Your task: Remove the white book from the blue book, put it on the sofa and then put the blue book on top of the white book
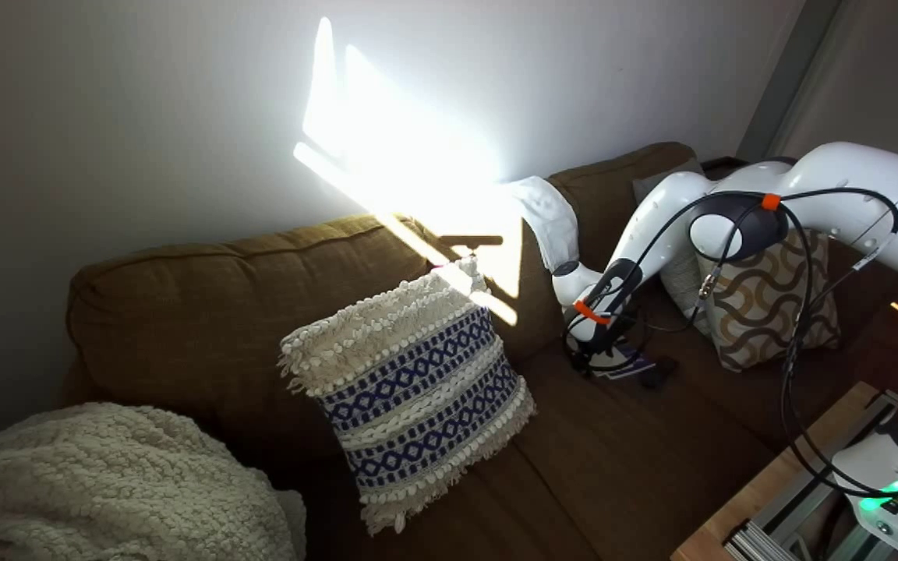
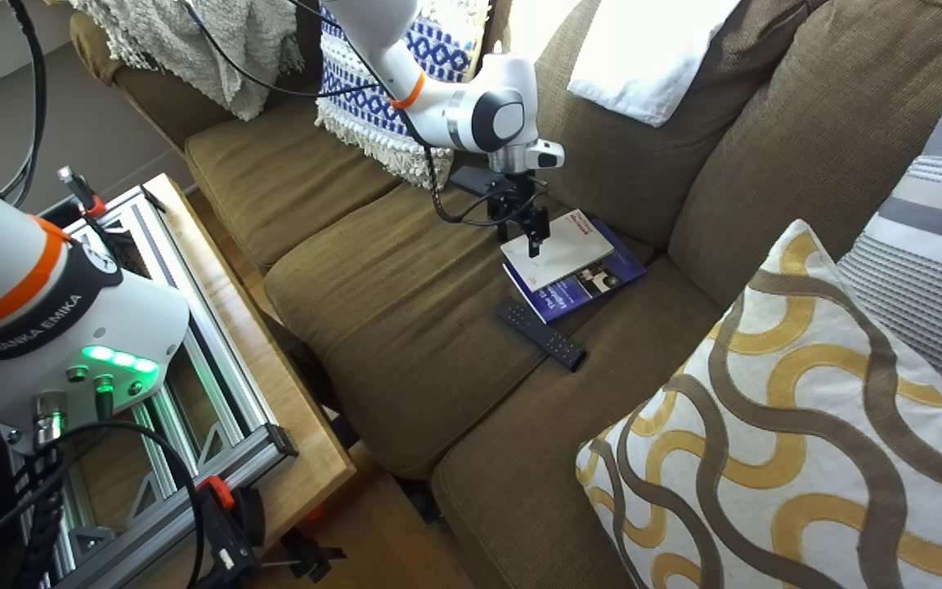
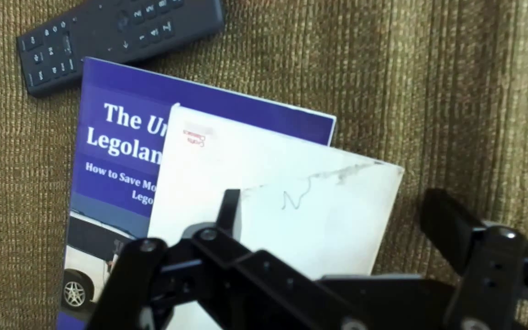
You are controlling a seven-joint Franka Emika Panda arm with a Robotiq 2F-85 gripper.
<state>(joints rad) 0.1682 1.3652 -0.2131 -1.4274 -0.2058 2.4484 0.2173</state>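
White book (image 3: 287, 183) lies on blue book (image 3: 117, 165), one edge overhanging the sofa (image 2: 405, 343). Fingers (image 3: 447, 229) wide apart, astride that edge, holding nothing. Risk: outer finger going too low could catch both books, dragging blue along.

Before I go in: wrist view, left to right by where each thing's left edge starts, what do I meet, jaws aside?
remote, blue book, white book. The sofa shows at both sides, so it gets no single place.
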